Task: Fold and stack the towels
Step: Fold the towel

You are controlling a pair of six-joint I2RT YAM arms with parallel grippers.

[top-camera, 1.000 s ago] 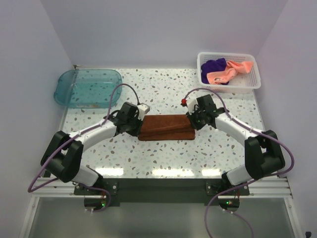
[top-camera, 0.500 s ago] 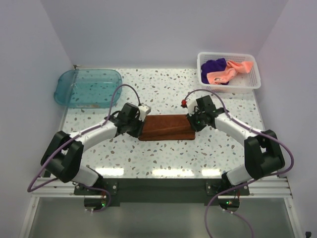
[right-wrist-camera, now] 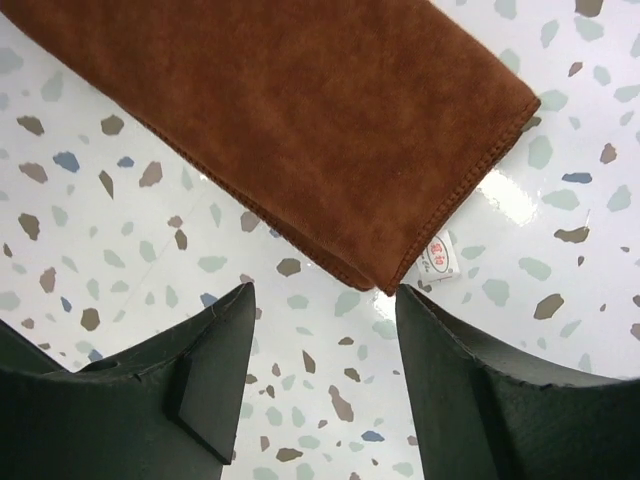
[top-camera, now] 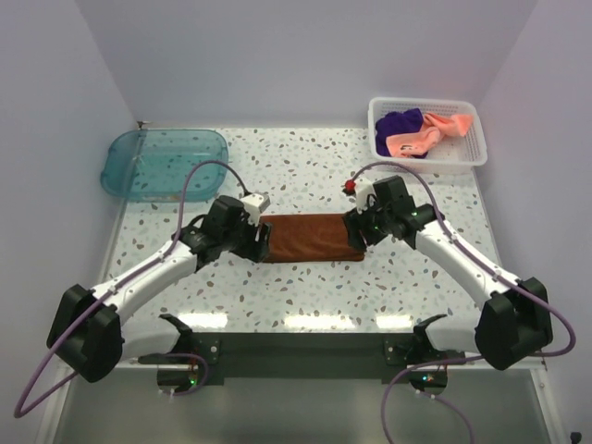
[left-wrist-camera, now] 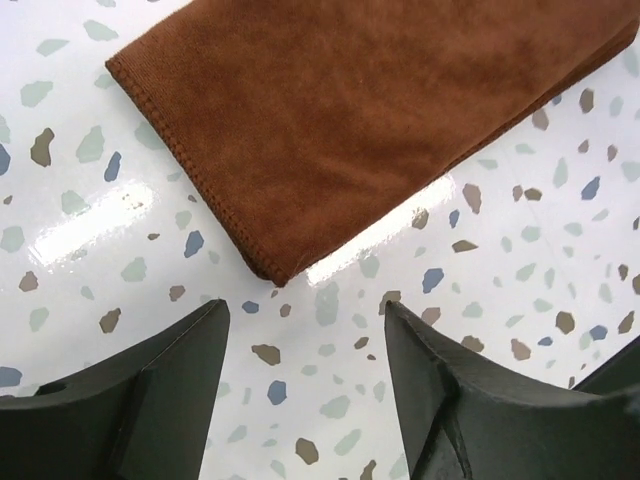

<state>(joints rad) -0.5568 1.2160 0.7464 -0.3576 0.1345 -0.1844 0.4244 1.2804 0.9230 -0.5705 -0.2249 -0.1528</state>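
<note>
A rust brown towel [top-camera: 313, 237] lies folded flat in the middle of the table. My left gripper [top-camera: 257, 238] stands open just off its left end, with only bare table between its fingers [left-wrist-camera: 150, 400]; the brown towel's corner [left-wrist-camera: 330, 130] lies just ahead of them. At the towel's right end my right gripper [top-camera: 363, 228] is open too, holding nothing, the towel's corner [right-wrist-camera: 300, 120] and its white label [right-wrist-camera: 441, 254] just beyond its fingertips [right-wrist-camera: 210, 380]. A salmon pink towel [top-camera: 427, 133] and a deep purple towel [top-camera: 400, 124] lie crumpled in the white basket [top-camera: 470, 159].
A teal translucent tray [top-camera: 165, 163] sits at the back left of the speckled table [top-camera: 305, 287]. The white mesh basket stands at the back right corner. Grey walls close the table in on three sides.
Both grippers have opened and let go of the brown towel, which now lies flatter. Both arms have drawn back a little from its ends.
</note>
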